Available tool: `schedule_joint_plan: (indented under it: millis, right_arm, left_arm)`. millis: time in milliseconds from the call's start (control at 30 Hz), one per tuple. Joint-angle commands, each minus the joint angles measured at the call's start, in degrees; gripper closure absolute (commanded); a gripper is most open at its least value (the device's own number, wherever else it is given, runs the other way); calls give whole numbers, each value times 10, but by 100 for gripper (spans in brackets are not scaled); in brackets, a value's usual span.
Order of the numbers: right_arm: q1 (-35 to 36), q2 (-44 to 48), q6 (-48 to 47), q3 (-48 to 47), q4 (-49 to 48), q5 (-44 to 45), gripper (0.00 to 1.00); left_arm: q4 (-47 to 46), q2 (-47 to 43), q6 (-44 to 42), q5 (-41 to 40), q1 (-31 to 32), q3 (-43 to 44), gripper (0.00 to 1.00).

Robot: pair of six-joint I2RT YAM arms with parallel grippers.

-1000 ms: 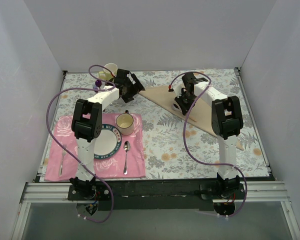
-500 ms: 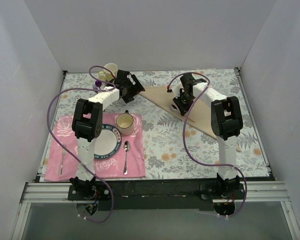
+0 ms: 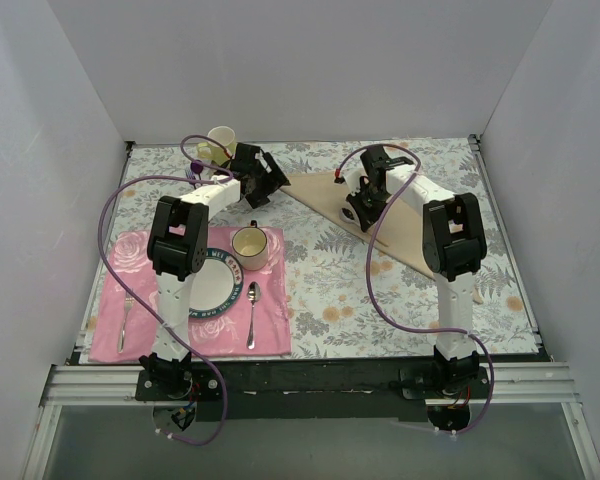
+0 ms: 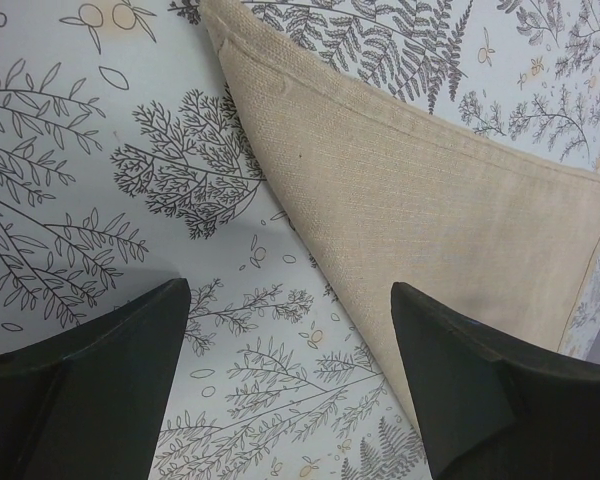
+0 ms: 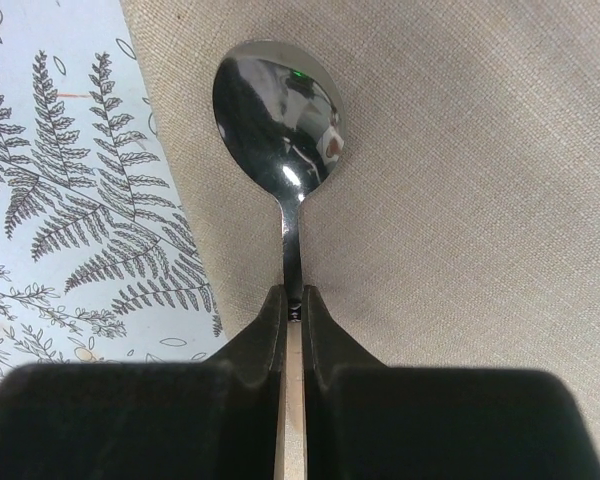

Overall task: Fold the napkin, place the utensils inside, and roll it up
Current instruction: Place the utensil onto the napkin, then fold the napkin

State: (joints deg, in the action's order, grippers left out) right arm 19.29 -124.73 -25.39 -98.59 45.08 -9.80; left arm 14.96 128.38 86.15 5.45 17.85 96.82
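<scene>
The beige napkin (image 3: 420, 235) lies folded into a triangle on the tablecloth at the back right. It also shows in the left wrist view (image 4: 410, 190) and the right wrist view (image 5: 460, 200). My right gripper (image 3: 360, 210) is shut on the thin handle of a silver spoon (image 5: 278, 115), whose bowl is over the napkin near its left edge; the gripper shows in its wrist view (image 5: 294, 295). My left gripper (image 3: 270, 180) is open and empty just left of the napkin's left corner, above the tablecloth (image 4: 290, 300). A second spoon (image 3: 252, 312) lies on the pink placemat.
A pink rose placemat (image 3: 270, 325) at the front left holds a plate (image 3: 220, 290), a cup (image 3: 250, 246) and a fork (image 3: 126, 315). A cup with purple-tipped sticks (image 3: 218, 145) stands at the back left. White walls close the table on three sides.
The left gripper has turned and shifted slightly near the napkin's corner. The right gripper has moved a little to the left with the spoon.
</scene>
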Motion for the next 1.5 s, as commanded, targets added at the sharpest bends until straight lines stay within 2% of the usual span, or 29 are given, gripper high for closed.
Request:
schedule_joint_plan:
  millis: [0,133,467,600,700,933,1067,1267,1467]
  right_arm:
    - [3,35,8,-20,7,-12,97]
    - [3,30,9,-16,4,-22,92]
    - [3,19,15,-10,-3,-32,72]
    - [3,22,20,-20,-2,-29,69]
    - [3,31,22,-40,4,-28,61]
    - [1,99,38,-71,-2,14,58]
    - [-10,168,60,-36,-46,1,59]
    - [-43,299,140,106,-177,0,59]
    - [-71,350,249,174,-186,89,58]
  left_arm:
    - [-6,-16,-7,-4,3,4,19]
    - [-8,-13,-6,-4,3,7,19]
    - [-32,-9,-1,1,3,7,23]
    - [-33,-1,-4,1,3,14,23]
    - [-34,5,-6,-6,3,18,24]
    - [-56,16,-26,-38,3,21,33]
    - [-55,29,-41,-47,3,29,37]
    - [-56,53,-50,-66,2,49,42]
    - [-56,75,-58,-69,3,68,47]
